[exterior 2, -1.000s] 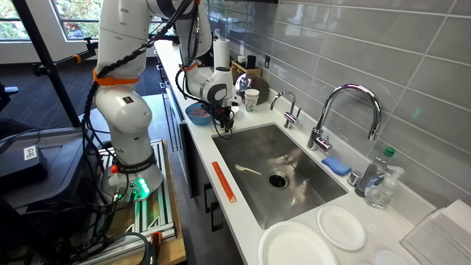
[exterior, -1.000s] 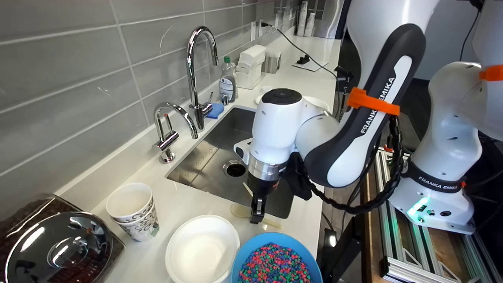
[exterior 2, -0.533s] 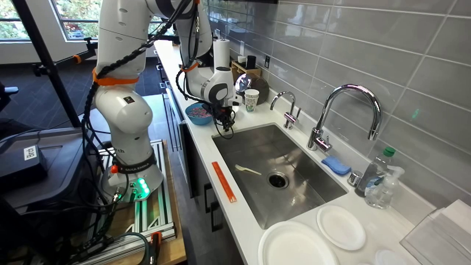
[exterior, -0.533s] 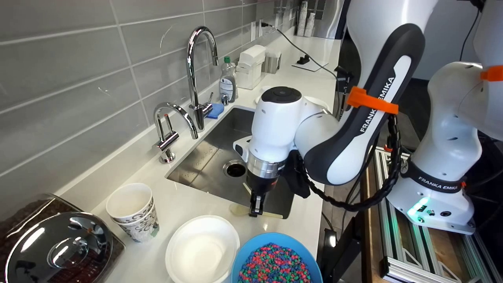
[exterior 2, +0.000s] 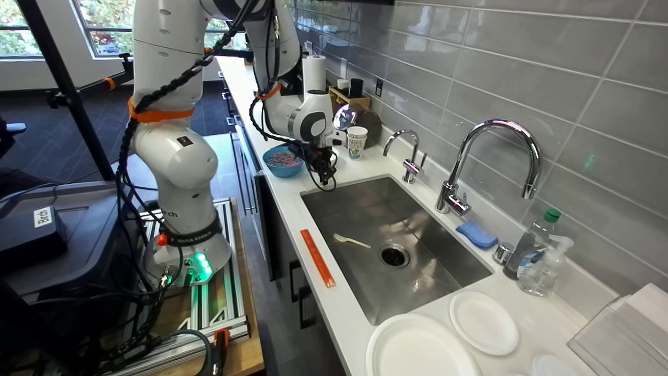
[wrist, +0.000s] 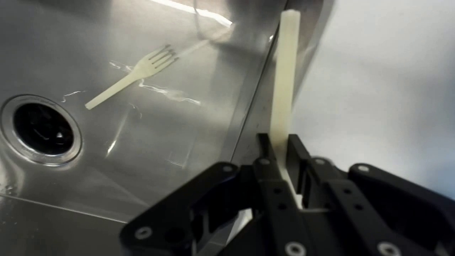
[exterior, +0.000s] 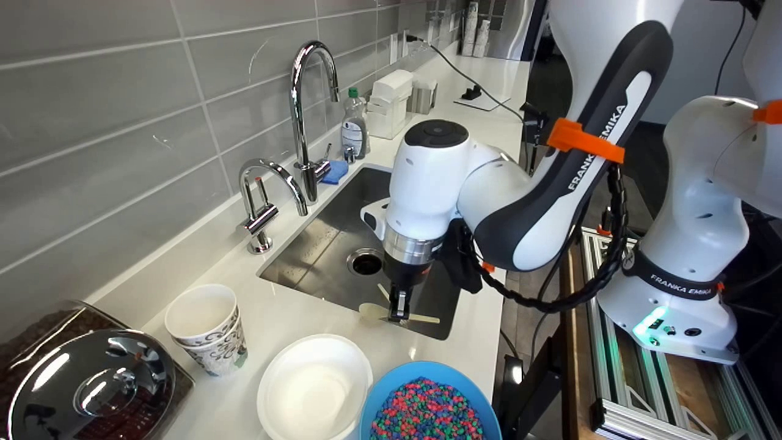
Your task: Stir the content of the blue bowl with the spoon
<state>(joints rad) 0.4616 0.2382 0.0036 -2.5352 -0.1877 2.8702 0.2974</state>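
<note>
The gripper point(wrist: 279, 138) is clamping the pale spoon point(wrist: 284, 67) by its handle, hovering over the edge of the sink point(exterior: 324, 247) nearest the blue bowl point(exterior: 445, 369). The spoon's broad end is pointing toward the tiled wall point(exterior: 98, 110), its handle toward the front edge of the counter point(exterior: 287, 319). By that front edge, the blue bowl is holding tiny multicoloured beads point(exterior: 427, 410); a white bowl point(exterior: 314, 391) is sitting just beside it, nearer the wall. A fork point(wrist: 142, 69) is lying in the sink, near the drain point(wrist: 43, 128).
</note>
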